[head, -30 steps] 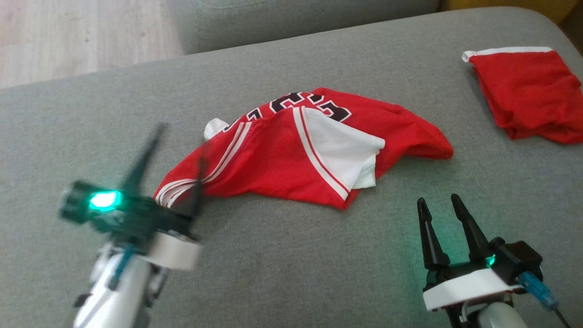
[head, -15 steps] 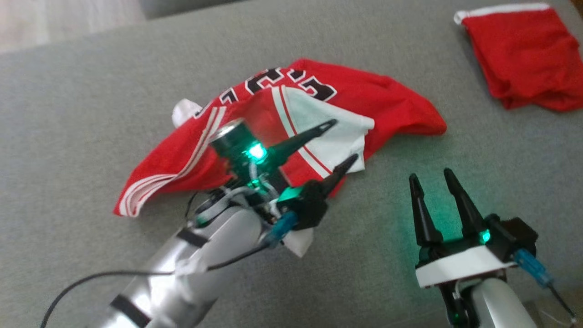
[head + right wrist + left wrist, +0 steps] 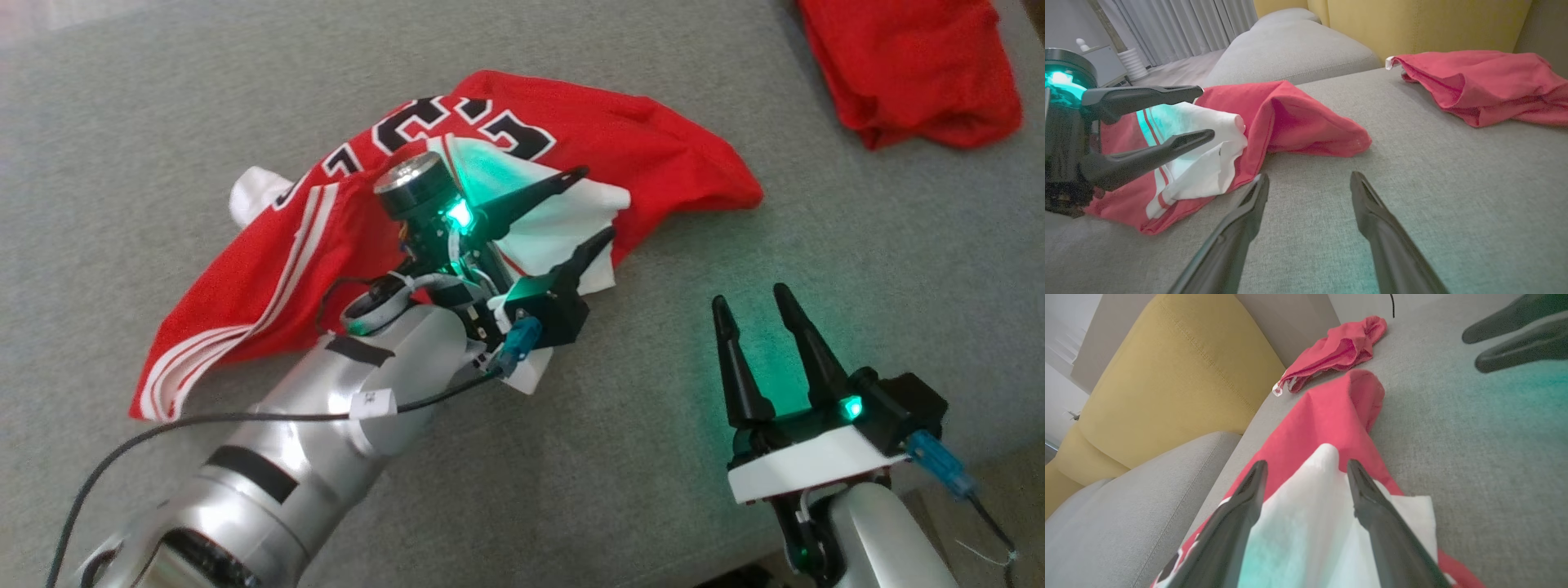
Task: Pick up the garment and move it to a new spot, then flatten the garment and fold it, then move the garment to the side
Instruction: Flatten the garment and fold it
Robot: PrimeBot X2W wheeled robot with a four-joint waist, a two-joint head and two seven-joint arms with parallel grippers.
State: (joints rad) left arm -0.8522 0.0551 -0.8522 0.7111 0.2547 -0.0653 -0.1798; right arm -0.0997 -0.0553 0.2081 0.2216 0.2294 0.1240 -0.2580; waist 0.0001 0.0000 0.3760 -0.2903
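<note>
Our left tool (image 3: 594,202) hovers released over the white panel of the crumpled red garment (image 3: 653,155) on the sofa (image 3: 531,490). If we close here, we may pinch one layer only and drag it bunched.

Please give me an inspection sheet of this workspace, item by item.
Surface: grey fabric sofa seat, bare in front.
Job's things: crumpled red jersey with white stripes and black numerals, unfolded.
Clutter: second red cloth with white hem, far right of the seat.
Hands: left hand open, fingers astride the jersey's white fold; right hand open above bare seat.
Cables: black cable hanging along the left arm.
Surroundings: yellow sofa cushion, grey curtains.
</note>
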